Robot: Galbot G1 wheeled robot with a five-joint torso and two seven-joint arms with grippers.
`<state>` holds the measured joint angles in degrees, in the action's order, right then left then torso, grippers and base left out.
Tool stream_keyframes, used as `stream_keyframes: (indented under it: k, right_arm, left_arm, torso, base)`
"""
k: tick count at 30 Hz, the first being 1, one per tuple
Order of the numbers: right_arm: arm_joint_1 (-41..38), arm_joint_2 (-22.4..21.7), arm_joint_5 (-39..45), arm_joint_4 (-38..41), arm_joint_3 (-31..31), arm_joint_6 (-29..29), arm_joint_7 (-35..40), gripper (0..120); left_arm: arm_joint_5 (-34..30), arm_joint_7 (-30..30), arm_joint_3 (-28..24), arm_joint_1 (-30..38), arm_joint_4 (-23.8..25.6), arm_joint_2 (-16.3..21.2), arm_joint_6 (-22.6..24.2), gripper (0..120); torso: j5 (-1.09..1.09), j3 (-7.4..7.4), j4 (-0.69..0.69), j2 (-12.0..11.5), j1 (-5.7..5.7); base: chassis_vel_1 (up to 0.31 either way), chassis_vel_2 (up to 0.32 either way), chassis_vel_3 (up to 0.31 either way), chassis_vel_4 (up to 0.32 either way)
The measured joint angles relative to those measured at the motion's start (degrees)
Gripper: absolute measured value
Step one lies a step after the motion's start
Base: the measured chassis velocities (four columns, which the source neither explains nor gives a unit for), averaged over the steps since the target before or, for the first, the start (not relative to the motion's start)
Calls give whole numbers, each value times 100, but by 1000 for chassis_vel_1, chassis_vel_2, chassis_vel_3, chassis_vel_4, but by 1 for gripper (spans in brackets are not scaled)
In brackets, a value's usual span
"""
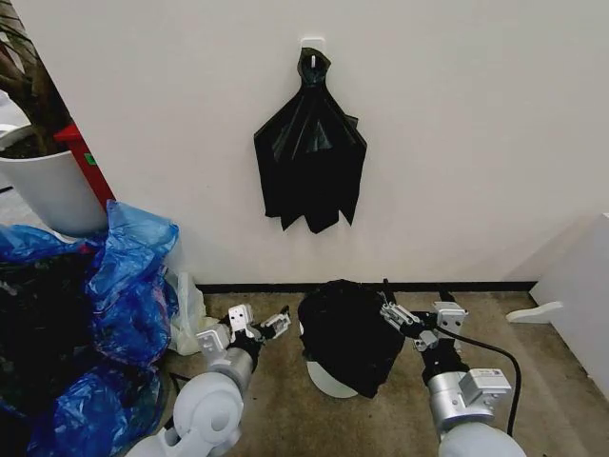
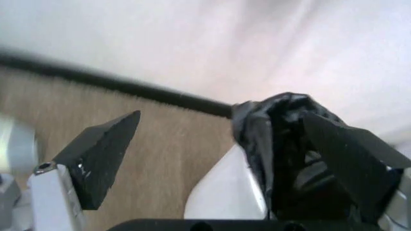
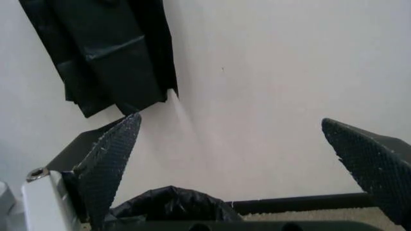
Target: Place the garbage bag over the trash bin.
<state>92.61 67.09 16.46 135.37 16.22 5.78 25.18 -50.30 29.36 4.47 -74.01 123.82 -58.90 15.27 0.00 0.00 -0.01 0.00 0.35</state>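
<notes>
The glossy black garbage bag (image 1: 349,331) is draped over the top of the cream-white trash bin (image 1: 329,383), whose lower wall shows under the plastic. My left gripper (image 1: 261,323) stands open just left of the bin, apart from the bag. In the left wrist view the open left gripper (image 2: 222,117) has the bag (image 2: 277,137) and the pale bin wall (image 2: 224,195) beside one finger (image 2: 350,161). My right gripper (image 1: 416,309) sits open at the bag's right edge. Nothing lies between the right gripper (image 3: 230,120) fingers, and the bag (image 3: 170,203) shows below them.
A fan-shaped bunch of black bags (image 1: 310,162) hangs from a wall hook above the bin. Blue plastic bags (image 1: 128,286) pile up at the left, below a white plant pot (image 1: 52,190). A white panel (image 1: 582,286) stands at the right. Bare floor (image 1: 314,419) lies in front.
</notes>
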Motion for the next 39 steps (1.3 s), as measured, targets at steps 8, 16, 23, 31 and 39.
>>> stream_keyframes:
  k: [8, 16, 23, 31, 39]
  right_arm:
    - [-26, 18, 55, -88, -46, 7, 20, 100]
    - [-21, -3, 151, -191, -38, 72, 82, 100]
    - [-137, 23, 203, -330, -77, 137, 122, 100]
    - [-186, -61, 291, -449, -85, 184, 149, 100]
    - [-327, -82, 356, -633, -98, 216, 168, 100]
  left_arm:
    - [1149, -1129, -330, 296, -373, 281, 35, 100]
    - [744, -889, -709, 758, -744, 46, 446, 100]
    - [-142, -598, -562, 863, -999, -618, 280, 100]
    - [-921, -516, -63, 554, -1192, -1078, 284, 100]
    - [-1718, -879, 31, 712, -1760, -1276, 359, 98]
  torso:
    - [0, 0, -1, 0, 0]
    - [0, 0, -1, 0, 0]
    - [1, 0, -1, 0, 0]
    - [1, 0, 1, 0, -1]
    - [1, 0, -1, 0, -1]
  base:
    - [0, 0, 0, 0]
    - [0, 0, 0, 0]
    - [0, 0, 0, 0]
    - [0, 0, 0, 0]
    - [0, 0, 0, 0]
